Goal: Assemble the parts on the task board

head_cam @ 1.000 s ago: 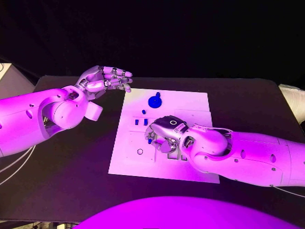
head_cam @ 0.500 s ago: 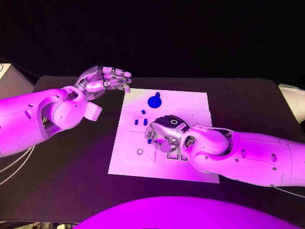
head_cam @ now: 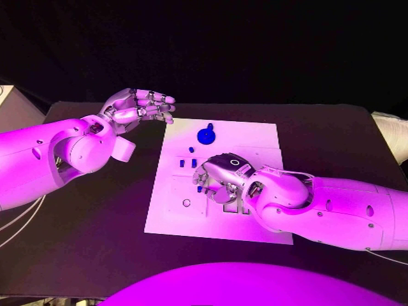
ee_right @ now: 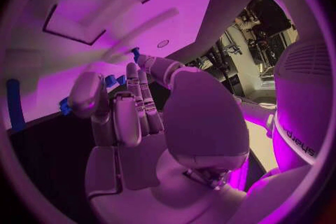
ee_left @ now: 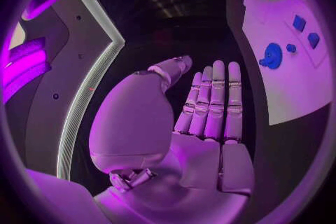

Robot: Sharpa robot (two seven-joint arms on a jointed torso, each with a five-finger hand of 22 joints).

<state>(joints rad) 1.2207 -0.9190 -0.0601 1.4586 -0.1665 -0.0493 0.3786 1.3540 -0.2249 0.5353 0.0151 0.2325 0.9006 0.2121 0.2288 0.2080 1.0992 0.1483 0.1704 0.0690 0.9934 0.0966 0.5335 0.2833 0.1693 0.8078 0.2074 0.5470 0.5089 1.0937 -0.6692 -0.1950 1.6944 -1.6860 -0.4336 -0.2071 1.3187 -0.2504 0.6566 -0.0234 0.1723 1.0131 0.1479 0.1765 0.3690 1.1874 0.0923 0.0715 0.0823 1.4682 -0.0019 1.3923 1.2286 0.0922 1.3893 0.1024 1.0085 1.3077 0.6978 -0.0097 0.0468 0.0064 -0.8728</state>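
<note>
Task board (head_cam: 250,137): white plate, table (head_cam: 94,255) centre. Round blue part (head_cam: 206,135) at its far end. Right hand (head_cam: 220,178) over board middle, fingertips pinching small blue part (ee_right: 135,54). Left hand (head_cam: 138,107) beside board, fingers apart, holding nothing. No legible writing on board.

One task board (head_cam: 250,143), two hands, at least four visible blue parts.

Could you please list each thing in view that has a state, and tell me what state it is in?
left hand: raised beside the board's far left corner, fingers apart, holding nothing.
right hand: lowered over the middle of the board, fingers curled down; whether it grips a part cannot be told.
task board: lying flat on the table.
round blue part: resting on the board's far end, untouched.
small blue parts: on the board beside the right hand.
</note>
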